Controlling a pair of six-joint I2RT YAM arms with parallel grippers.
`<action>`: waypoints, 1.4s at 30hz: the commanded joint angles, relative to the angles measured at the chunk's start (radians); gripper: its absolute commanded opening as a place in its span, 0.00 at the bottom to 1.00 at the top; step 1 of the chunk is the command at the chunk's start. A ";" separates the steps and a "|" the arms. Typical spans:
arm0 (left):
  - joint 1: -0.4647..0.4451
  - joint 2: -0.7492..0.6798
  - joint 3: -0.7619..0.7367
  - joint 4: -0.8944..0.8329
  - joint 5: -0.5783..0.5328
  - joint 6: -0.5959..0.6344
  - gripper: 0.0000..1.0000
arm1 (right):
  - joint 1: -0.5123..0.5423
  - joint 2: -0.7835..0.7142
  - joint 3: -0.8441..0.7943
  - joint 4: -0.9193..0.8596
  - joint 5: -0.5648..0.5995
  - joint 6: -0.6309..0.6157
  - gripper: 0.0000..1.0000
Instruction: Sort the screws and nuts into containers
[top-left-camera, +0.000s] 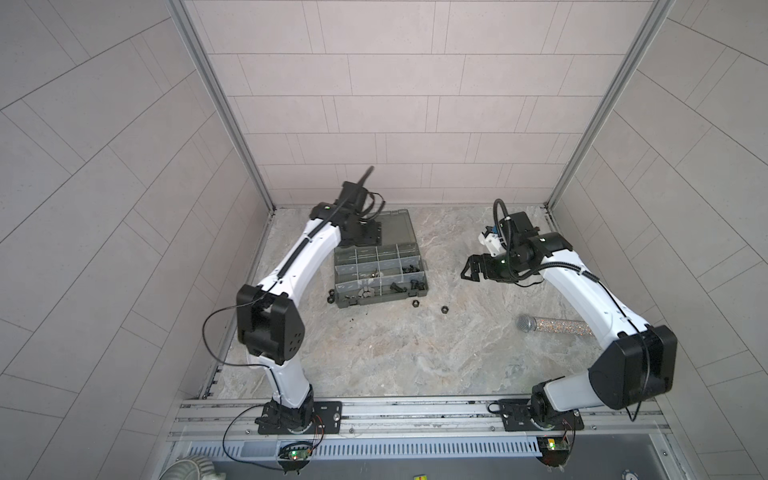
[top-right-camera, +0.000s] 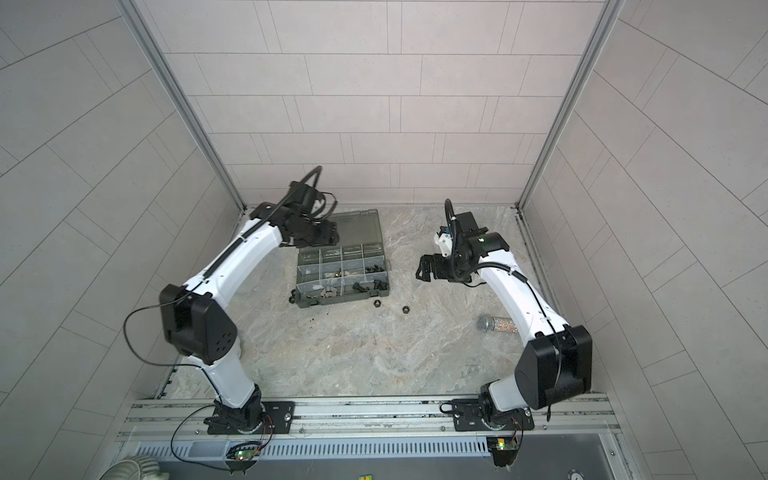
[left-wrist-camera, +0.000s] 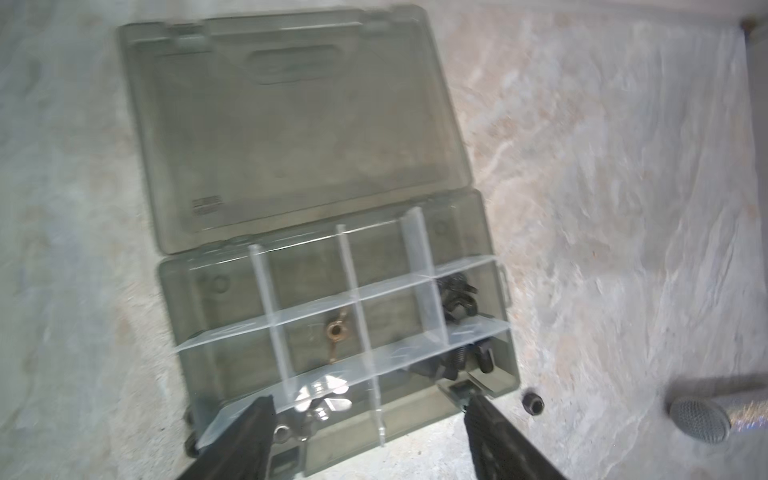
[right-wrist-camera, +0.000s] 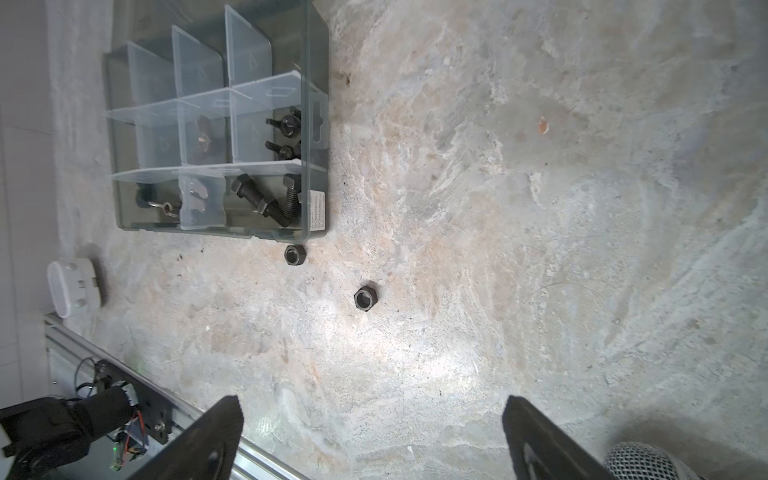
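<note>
left gripper (left-wrist-camera: 370, 399) spread, empty; right gripper (right-wrist-camera: 372, 399) too. risk of nudging loose nuts (top-left-camera: 414, 304), just below case (top-left-camera: 374, 300) near centre of a top view, or dropping them among screws (right-wrist-camera: 249, 195).

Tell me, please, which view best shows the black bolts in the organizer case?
The right wrist view: the black bolts lie large and sharp in a corner compartment. The left wrist view blurs the black bolts; both top views show tiny specks.
</note>
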 joint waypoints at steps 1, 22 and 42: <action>0.061 -0.079 -0.183 0.162 0.110 -0.081 0.82 | 0.066 0.058 0.041 -0.033 0.102 -0.010 0.99; 0.301 -0.220 -0.497 0.154 0.198 -0.060 0.81 | 0.206 0.275 -0.010 0.029 0.153 0.043 0.44; 0.321 -0.353 -0.548 0.167 0.208 -0.060 0.94 | 0.267 0.377 -0.022 0.081 0.169 0.041 0.49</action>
